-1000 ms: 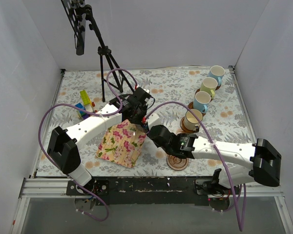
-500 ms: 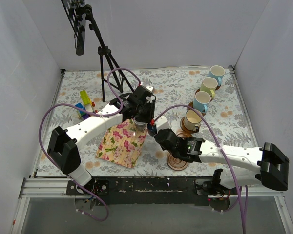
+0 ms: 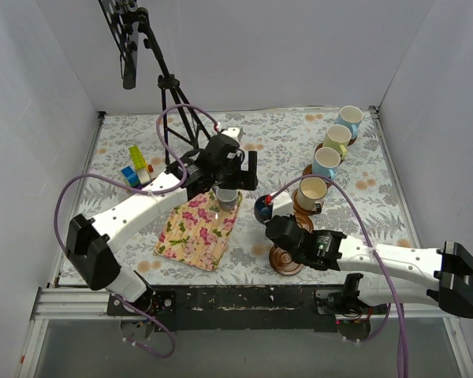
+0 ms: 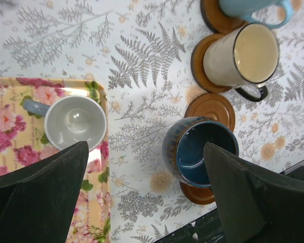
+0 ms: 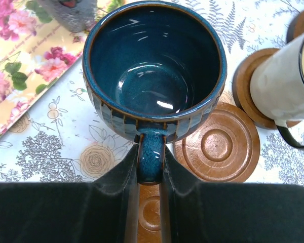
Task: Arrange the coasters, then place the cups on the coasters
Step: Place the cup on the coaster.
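We see the left gripper with its black fingers spread wide and nothing between them, hanging over the corner of the rectangular floral cloth mat. The small grey-white ceramic cup stands upright on that corner with its handle turned away from the other cups. It is well below the open fingers, and we see no contact.

The right gripper pinches the handle of the dark navy glazed ceramic cup, which is upright with its mouth up. That cup is over the leaf-print tablecloth, between the mat and the cream ceramic cup with a dark handle. We cannot tell whether its base touches the cloth.

One bare round reddish-brown wooden coaster lies just beside the navy cup. A second bare wooden coaster shows under the right fingers. The cream cup sits on its own wooden coaster.

In the top view a diagonal row runs from the cream cup toward the far right corner: a light blue ceramic cup, a yellow-green ceramic cup, and another light blue cup at the corner. The nearer blue one is on a coaster; under the far two we cannot tell.

Colourful toy blocks lie at the far left, near a black tripod.
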Controlling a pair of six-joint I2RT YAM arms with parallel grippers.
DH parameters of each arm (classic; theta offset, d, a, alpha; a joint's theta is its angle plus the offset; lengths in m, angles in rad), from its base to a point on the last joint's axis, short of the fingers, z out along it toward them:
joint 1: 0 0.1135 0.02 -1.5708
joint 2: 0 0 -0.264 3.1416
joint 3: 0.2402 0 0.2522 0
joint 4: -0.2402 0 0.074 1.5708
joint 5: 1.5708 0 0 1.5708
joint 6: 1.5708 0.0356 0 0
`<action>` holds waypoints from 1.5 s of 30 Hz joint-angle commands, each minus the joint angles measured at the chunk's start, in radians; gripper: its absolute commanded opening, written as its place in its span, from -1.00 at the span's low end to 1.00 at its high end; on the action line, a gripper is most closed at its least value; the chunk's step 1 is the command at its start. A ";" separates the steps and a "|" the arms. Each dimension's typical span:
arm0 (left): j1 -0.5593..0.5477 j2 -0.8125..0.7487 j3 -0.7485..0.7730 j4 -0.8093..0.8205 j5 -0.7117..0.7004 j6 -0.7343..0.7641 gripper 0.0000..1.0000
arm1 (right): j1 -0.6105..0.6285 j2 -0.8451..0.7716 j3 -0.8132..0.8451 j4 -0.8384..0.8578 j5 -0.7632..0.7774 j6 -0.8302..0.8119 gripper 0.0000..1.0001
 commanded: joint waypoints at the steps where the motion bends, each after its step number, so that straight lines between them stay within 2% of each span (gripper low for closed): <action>1: 0.001 -0.144 -0.035 0.108 -0.122 0.037 0.96 | -0.003 -0.085 -0.048 0.034 0.118 0.113 -0.97; 5: 0.038 -0.200 -0.124 0.231 -0.150 0.103 0.96 | -0.023 -0.137 -0.122 0.057 0.137 0.141 -0.97; 9: 0.115 -0.224 -0.178 0.297 -0.099 0.141 0.96 | -0.049 -0.186 -0.184 0.096 0.138 0.159 -0.97; 13: 0.161 -0.234 -0.207 0.322 -0.108 0.158 0.96 | -0.068 -0.232 -0.252 0.133 0.135 0.171 -0.97; 23: 0.296 -0.335 -0.406 0.526 -0.102 0.165 0.96 | -0.077 -0.277 -0.318 0.126 0.169 0.214 -0.97; 45: 0.308 -0.341 -0.457 0.544 -0.028 0.189 0.96 | -0.075 -0.281 -0.359 0.037 0.189 0.292 -0.97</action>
